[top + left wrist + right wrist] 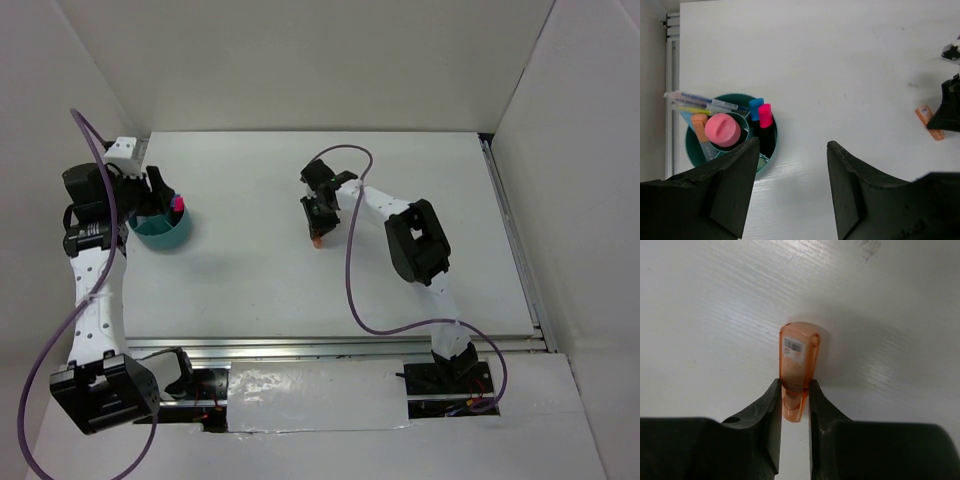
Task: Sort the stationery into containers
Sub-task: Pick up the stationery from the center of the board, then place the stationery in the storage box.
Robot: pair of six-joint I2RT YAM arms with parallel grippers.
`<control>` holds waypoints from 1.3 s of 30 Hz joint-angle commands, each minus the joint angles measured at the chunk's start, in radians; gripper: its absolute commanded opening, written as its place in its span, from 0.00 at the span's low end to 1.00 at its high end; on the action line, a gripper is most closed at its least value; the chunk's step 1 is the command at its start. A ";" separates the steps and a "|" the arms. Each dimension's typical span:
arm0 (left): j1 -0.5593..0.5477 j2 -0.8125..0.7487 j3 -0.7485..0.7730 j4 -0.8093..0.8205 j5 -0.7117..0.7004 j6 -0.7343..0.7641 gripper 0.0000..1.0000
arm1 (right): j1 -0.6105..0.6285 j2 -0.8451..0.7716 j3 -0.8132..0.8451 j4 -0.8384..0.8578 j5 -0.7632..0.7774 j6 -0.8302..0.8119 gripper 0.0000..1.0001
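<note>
Closest to the right wrist camera, the right gripper [795,390] has its two black fingers pressed against either side of the narrow end of an orange marker [799,360]. The claw is clamped on it, and the wider end points away from the camera. The marker seems to rest on the white table [715,300], with its shadow tight around it, so I judge the step in hand to be the grasp itself, with the lift not yet made. The next move calls for a firm hold on that slim end, a straight rise, and a handover to the left gripper over the middle of the table.

A small white sticker [793,346] on the marker carries a barcode. Its print is too small to read, and no brand shows.

Over on the left, the left gripper [793,142] hangs with its fingers spread wide and nothing between them, just beside the teal tub [688,147]. It would need to come over to the right gripper and take the marker from it.

Inside the tub stand a pink-capped tube [722,130] in the middle cell, a pink highlighter [765,116] and a blue highlighter [755,104] next to it, an orange pen [700,126], and a few clear-barrelled pens [700,100] jutting over the rim. Markings on those barrels are illegible. Farther off in this view lies the same orange marker, seemingly the last piece outside the tub.
</note>
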 commanded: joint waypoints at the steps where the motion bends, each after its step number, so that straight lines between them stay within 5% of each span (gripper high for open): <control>1: -0.026 -0.025 -0.009 0.053 0.073 0.060 0.68 | 0.007 0.031 0.018 -0.027 0.044 0.002 0.17; 3: -0.034 -0.022 -0.009 0.061 0.192 0.119 0.67 | -0.013 -0.001 0.010 -0.030 0.012 -0.007 0.02; 6: -0.099 -0.012 0.008 0.005 0.352 0.297 0.68 | -0.065 -0.099 -0.034 -0.001 -0.179 -0.045 0.00; 9: -0.259 -0.021 0.002 -0.064 0.328 0.552 0.68 | -0.111 -0.209 -0.067 0.024 -0.402 -0.079 0.00; 14: -0.521 -0.061 -0.110 0.011 0.208 0.764 0.66 | -0.133 -0.280 -0.021 -0.039 -0.681 -0.082 0.00; 21: -0.643 -0.041 -0.190 0.076 0.231 0.860 0.65 | -0.142 -0.293 -0.028 -0.025 -0.770 -0.009 0.00; 29: -0.817 -0.090 -0.398 0.419 0.105 1.052 0.67 | -0.154 -0.320 -0.120 0.075 -0.974 0.132 0.00; 39: -0.905 -0.056 -0.566 0.761 0.038 1.235 0.69 | -0.151 -0.329 -0.168 0.076 -1.083 0.142 0.00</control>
